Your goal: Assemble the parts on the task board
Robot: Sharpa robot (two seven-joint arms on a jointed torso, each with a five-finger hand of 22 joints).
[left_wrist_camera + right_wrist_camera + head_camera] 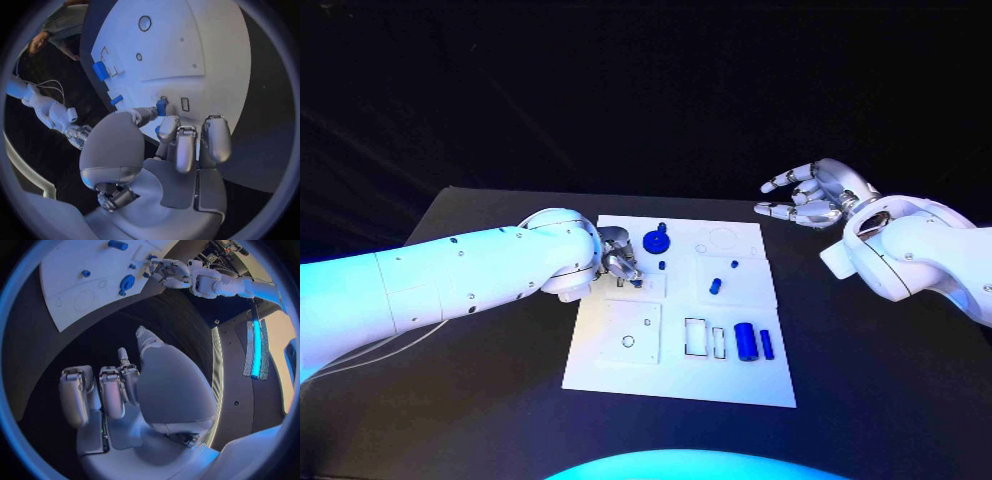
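Task board (747, 300) lay white at mid-table | left hand (620, 258) sat over board's left edge, fingers pinching a small blue part (162, 106) just above the plate | blue cylinders (746, 341) lay near board's front right | right hand (808, 197) hovered off the board's far right corner, fingers apart, holding nothing

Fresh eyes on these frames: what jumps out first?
The white task board in the middle of the black table, with two blue cylinders lying side by side at its near right. The left hand works at the board's left edge, pinching a small blue part. The right hand hangs open off the board's far right corner.
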